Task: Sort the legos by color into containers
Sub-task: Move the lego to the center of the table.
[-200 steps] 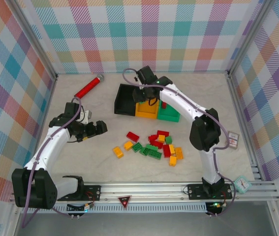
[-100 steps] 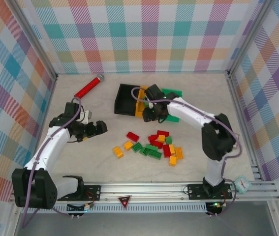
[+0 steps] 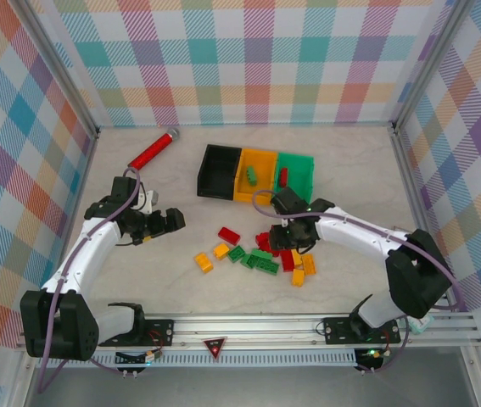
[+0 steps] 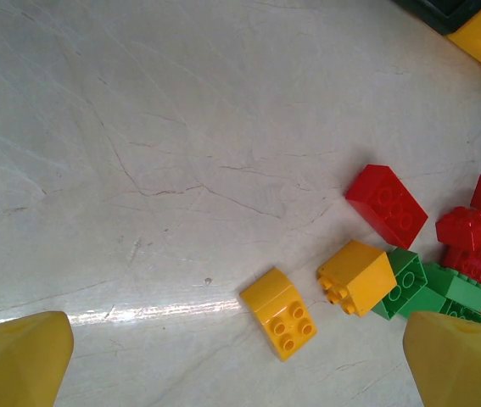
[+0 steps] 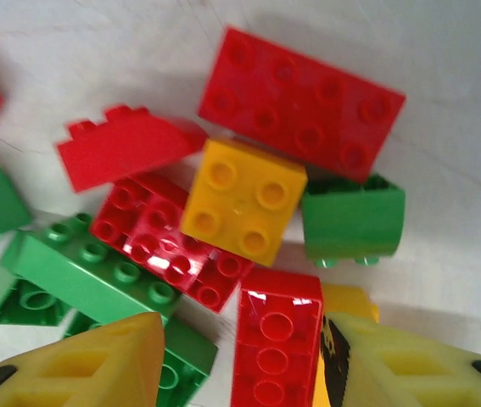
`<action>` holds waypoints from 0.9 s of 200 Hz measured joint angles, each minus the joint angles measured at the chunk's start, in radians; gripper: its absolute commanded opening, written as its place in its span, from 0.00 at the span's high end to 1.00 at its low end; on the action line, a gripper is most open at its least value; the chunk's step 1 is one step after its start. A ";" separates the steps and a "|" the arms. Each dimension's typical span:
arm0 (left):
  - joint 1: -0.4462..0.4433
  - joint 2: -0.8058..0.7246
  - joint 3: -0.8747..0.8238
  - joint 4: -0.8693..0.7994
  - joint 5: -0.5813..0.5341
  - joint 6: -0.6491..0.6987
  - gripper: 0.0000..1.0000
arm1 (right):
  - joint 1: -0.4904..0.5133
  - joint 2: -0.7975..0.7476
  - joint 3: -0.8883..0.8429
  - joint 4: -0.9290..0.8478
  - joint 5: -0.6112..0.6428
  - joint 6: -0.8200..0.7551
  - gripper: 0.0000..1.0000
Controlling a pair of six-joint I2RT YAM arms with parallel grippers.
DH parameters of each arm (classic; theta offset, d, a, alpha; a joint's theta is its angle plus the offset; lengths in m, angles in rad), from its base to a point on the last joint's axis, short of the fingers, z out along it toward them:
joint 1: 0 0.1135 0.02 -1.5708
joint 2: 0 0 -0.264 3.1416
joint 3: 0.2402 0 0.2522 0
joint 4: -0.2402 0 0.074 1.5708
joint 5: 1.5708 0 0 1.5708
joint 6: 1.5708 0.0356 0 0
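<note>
**Currently: two grippers, one brick pile, three bins**

My left gripper (image 3: 169, 222): jaws spread wide, empty, over the pale marbled table (image 4: 138, 127).
My right gripper (image 5: 244, 365): jaws part-way apart, straddling a red studded plastic brick (image 5: 278, 335) without clamping it.
Heap of small red, green and yellow plastic bricks (image 3: 265, 250): mid-table, under my right gripper.
Black plastic bin (image 3: 205, 178), orange-yellow plastic bin (image 3: 265, 193), green plastic bin (image 3: 302, 182): in a row just behind the heap.

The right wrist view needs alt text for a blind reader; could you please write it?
The open right gripper hovers close over a heap of legos on a pale table, a red brick showing between its yellow fingers. Just beyond lie a yellow brick, a long red brick and several green ones.
</note>
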 measured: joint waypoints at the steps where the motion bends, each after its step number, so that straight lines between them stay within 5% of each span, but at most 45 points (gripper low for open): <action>1: 0.000 0.000 0.000 0.000 0.000 0.000 0.00 | 0.000 0.000 -0.001 0.000 0.000 0.001 0.47; 180: 0.000 -0.001 0.000 0.000 0.000 0.000 0.00 | 0.023 0.227 0.185 -0.032 0.109 0.045 0.50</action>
